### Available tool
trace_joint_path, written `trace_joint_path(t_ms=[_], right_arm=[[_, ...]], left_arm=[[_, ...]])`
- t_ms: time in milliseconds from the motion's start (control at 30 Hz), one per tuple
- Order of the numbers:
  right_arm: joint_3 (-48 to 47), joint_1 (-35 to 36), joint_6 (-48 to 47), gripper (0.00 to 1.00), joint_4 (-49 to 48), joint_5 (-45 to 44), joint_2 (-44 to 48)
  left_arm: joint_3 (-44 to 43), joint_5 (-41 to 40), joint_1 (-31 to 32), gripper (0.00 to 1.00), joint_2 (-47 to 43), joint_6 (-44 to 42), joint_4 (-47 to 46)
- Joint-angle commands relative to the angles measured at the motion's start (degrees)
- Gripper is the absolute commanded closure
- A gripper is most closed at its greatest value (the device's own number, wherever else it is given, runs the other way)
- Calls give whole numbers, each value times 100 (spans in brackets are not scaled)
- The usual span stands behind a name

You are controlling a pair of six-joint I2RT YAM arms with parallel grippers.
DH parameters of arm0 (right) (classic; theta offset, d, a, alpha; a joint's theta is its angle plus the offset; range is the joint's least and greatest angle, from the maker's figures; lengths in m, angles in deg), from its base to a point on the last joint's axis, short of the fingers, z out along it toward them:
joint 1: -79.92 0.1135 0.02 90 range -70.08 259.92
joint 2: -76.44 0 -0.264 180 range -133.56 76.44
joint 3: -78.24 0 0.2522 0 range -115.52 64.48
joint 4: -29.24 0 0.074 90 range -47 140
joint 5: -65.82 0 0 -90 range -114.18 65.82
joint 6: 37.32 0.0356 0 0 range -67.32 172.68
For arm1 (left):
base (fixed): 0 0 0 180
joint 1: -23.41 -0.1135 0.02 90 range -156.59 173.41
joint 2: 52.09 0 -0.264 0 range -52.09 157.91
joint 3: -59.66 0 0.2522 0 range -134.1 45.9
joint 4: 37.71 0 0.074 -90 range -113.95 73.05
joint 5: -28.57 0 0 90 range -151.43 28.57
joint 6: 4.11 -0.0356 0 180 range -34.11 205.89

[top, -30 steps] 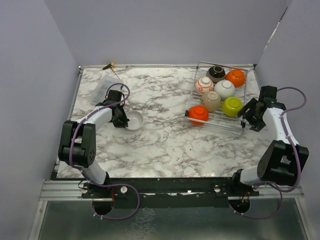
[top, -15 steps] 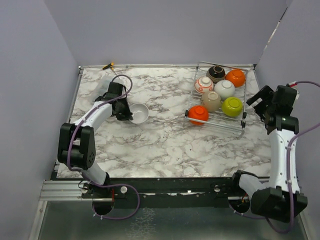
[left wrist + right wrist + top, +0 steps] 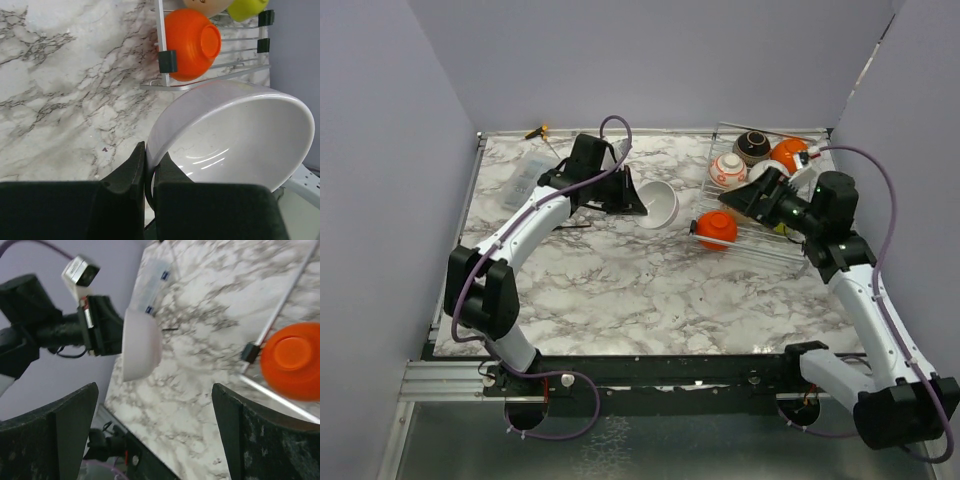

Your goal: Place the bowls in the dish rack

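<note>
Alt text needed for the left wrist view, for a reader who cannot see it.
The left end effector pinches the rim of a white bowl, held tilted over the marble table. Just beyond, an orange bowl sits upside down in the corner of the wire dish rack.

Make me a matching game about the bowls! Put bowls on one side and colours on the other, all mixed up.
Bowls:
1. held bowl, pinched by the left tool
2. corner bowl, at the near-left corner of the dish rack
3. far bowl, in the rack nearest the back wall

Colours:
A. orange
B. dark brown
C. white

Pairs: 1-C, 2-A, 3-B
</note>
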Motion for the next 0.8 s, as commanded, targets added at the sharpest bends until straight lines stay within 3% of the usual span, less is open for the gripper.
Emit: trace_joint_path(t_ms=[0, 200, 400, 500, 767], right_arm=[[352, 961, 975, 0, -1334, 195, -237], [264, 1701, 1256, 0, -1895, 171, -955], [-182, 1862, 966, 1, -837, -442, -1546], [-132, 1867, 1015, 1, -939, -309, -1722], [-402, 1884, 1094, 16, -1198, 386, -2237]], left_arm=[[-200, 817, 14, 100, 203, 141, -38], [-217, 1105, 34, 100, 280, 209, -38], [-231, 1299, 40, 100, 302, 125, -14], [-256, 1423, 55, 100, 329, 88, -11], [-405, 1433, 60, 100, 505, 50, 2]])
